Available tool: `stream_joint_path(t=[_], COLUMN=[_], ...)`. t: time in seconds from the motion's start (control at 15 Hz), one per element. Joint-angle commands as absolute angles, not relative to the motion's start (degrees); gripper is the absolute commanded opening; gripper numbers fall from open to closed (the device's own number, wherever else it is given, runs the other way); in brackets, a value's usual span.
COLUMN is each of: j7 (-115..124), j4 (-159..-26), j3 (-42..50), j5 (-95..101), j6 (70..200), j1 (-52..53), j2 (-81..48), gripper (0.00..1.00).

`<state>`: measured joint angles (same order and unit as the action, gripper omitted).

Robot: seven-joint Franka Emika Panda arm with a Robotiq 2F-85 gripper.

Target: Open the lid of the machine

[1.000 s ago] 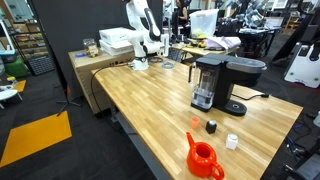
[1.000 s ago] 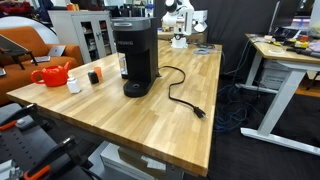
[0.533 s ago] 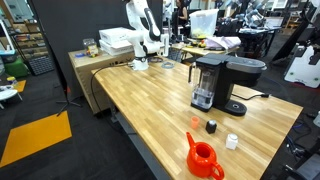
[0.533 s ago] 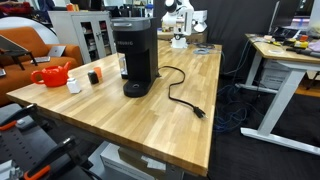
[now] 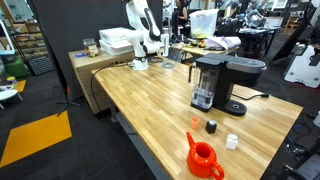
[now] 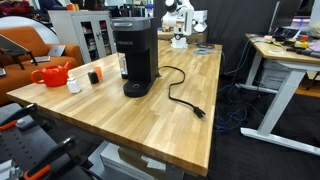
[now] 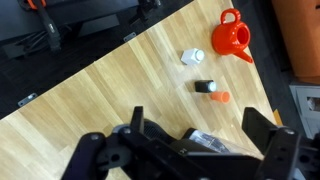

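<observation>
While the lid (image 5: 232, 62) lies flat and closed atop the machine (image 5: 215, 88), that machine stands mid-table (image 5: 150, 100). Just beyond its base are a small black item (image 5: 211, 126), a white cap (image 5: 231, 142) and an orange-red teapot (image 5: 203, 158). Gripper (image 7: 185, 150), wrist view: fingers spread wide, pinching nothing. Arm (image 5: 143, 22) is well apart from the machine.

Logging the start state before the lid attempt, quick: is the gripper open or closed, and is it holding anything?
Gripper: open, jaws spread wide in the wrist view, holding nothing.
</observation>
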<state>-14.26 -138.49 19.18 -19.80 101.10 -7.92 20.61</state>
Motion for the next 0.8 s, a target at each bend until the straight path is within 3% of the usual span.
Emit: stream_joint_path(t=[0.0, 0.53, 0.73], j7=[-11.83, 2.27, -0.36], j4=[-136.96, -132.07, -132.66], j3=[17.87, 16.50, 15.56], j5=[-24.47, -44.70, -42.27], j6=[99.57, 103.99, 103.12], j1=[-8.45, -10.31, -10.46], j2=[18.72, 11.73, 12.14], gripper=[1.00, 1.00, 1.00])
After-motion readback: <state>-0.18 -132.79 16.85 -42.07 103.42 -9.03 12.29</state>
